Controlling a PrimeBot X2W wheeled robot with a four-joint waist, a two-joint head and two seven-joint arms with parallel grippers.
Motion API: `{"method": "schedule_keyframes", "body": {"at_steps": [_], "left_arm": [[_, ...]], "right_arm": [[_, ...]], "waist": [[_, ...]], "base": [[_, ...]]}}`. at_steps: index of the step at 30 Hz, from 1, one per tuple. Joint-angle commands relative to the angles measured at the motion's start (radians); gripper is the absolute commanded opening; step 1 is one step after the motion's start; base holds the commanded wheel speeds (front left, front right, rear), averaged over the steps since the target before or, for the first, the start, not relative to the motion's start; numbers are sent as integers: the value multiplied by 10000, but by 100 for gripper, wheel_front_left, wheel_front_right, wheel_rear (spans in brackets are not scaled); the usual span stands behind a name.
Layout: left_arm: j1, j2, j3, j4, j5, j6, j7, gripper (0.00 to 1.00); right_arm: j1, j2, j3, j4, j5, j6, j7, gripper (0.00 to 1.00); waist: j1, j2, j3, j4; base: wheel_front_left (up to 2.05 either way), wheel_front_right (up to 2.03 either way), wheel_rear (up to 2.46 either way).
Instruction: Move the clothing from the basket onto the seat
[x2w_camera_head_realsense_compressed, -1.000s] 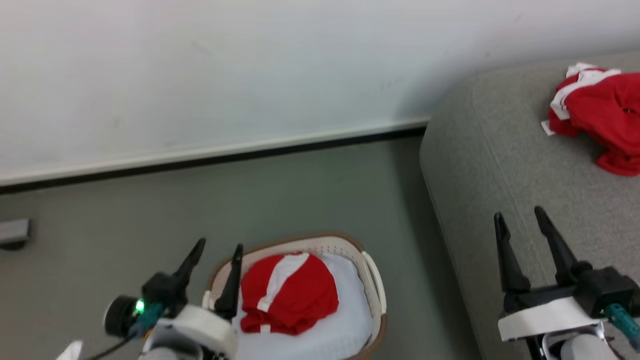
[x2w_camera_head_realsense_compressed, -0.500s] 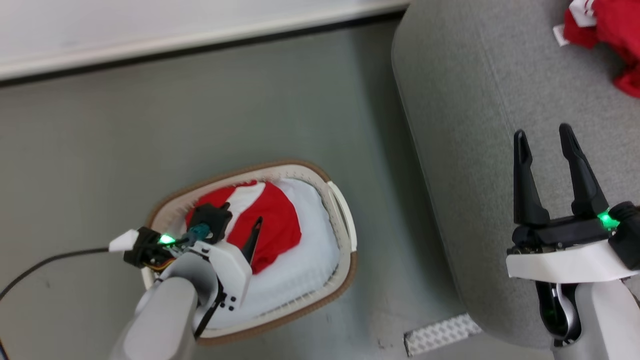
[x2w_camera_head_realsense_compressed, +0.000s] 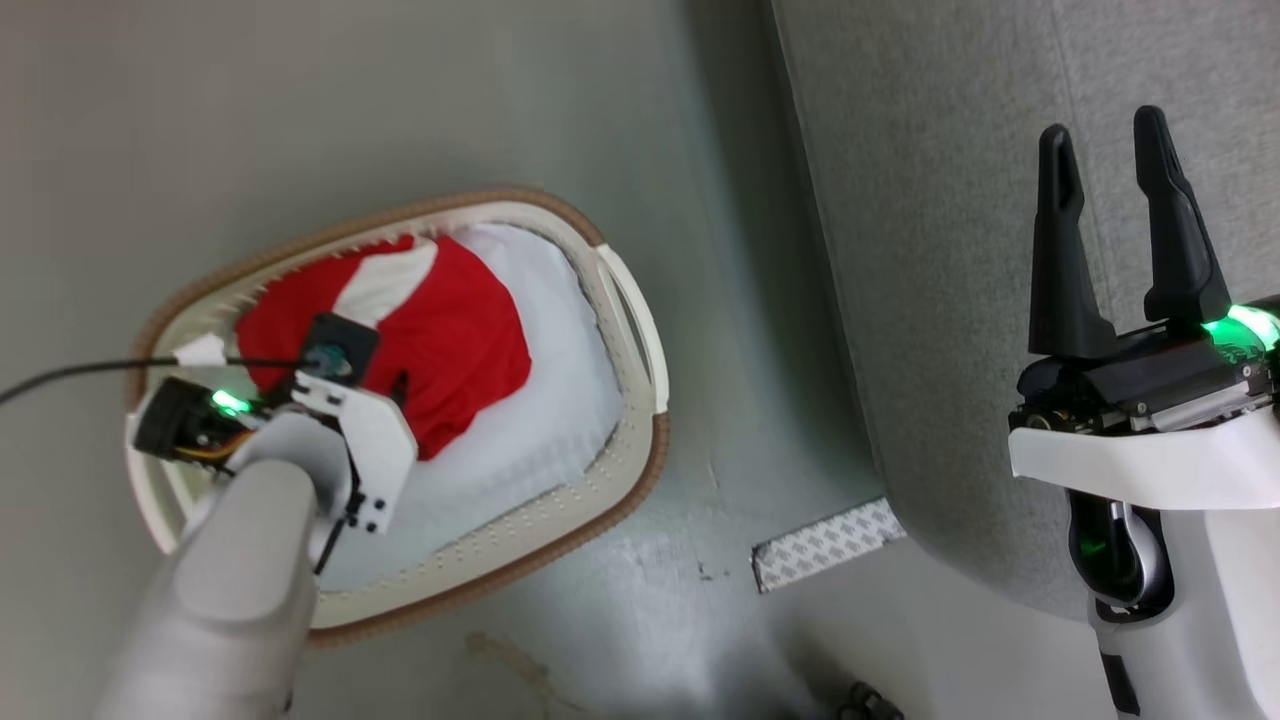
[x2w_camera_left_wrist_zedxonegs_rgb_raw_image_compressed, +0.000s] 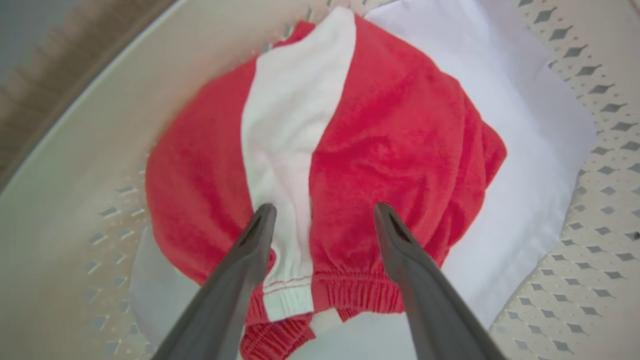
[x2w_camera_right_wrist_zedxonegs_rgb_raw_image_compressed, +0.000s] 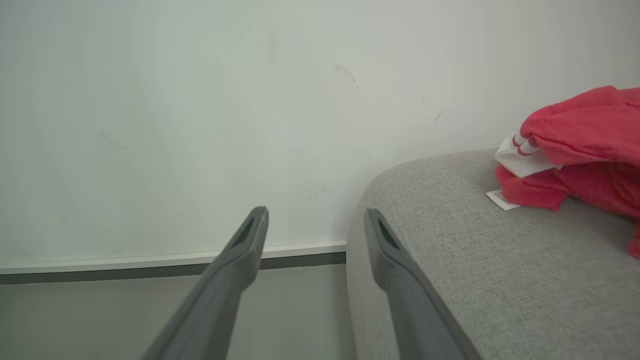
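In the basket (x2w_camera_head_realsense_compressed: 632, 330), left gripper (x2w_camera_left_wrist_zedxonegs_rgb_raw_image_compressed: 324, 207) fingers apart, straddling red garment (x2w_camera_left_wrist_zedxonegs_rgb_raw_image_compressed: 400, 140): pick step; next needs closing on fabric, then lifting to seat (x2w_camera_head_realsense_compressed: 950, 250); right gripper (x2w_camera_head_realsense_compressed: 1103, 125) spread, idle

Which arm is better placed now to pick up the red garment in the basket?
Left. The left pincer, open, hangs directly over the red garment in the basket; the right pincer is by the seat.

Head overhead, left wrist close, sharing basket (x2w_camera_head_realsense_compressed: 628, 450)
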Motion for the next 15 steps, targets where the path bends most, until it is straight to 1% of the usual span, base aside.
{"method": "schedule_keyframes", "body": {"at_steps": [1,3,6,10,12,13,14,15], "left_arm": [[-266,157,57,119,126,183,49,100],[-452,234,84,251,155,391,97,100],[-685,389,127,455,117,520,163,100],[-849,521,72,712,70,446,237,100],[-930,498,11,843,52,374,251,100],[-959,469,-30,895,59,358,248,95],[-978,431,-84,942,70,314,216,69],[-995,401,-131,993,69,274,214,39]], "right_arm": [[-146,24,-1,-118,127,-25,11,100],[-153,24,27,-163,402,-25,11,100],[-219,24,82,-235,586,-25,11,100],[-259,23,179,-323,766,-25,11,100],[-294,23,191,-344,833,-25,11,100],[-306,23,183,-342,829,-25,11,100],[-313,23,176,-337,848,-25,11,100],[-314,23,160,-333,872,-25,11,100]], "waist": [[-3,0,415,-188],[-3,0,532,-178],[-3,0,725,-189],[-3,0,947,-251],[-3,0,1024,-281],[-3,0,1057,-292],[-3,0,1081,-301],[-3,0,1102,-307]], "base": [[0,0,0],[0,0,0],[0,0,0],[0,0,0],[0,0,0],[0,0,0],[0,0,0],[0,0,0]]}}
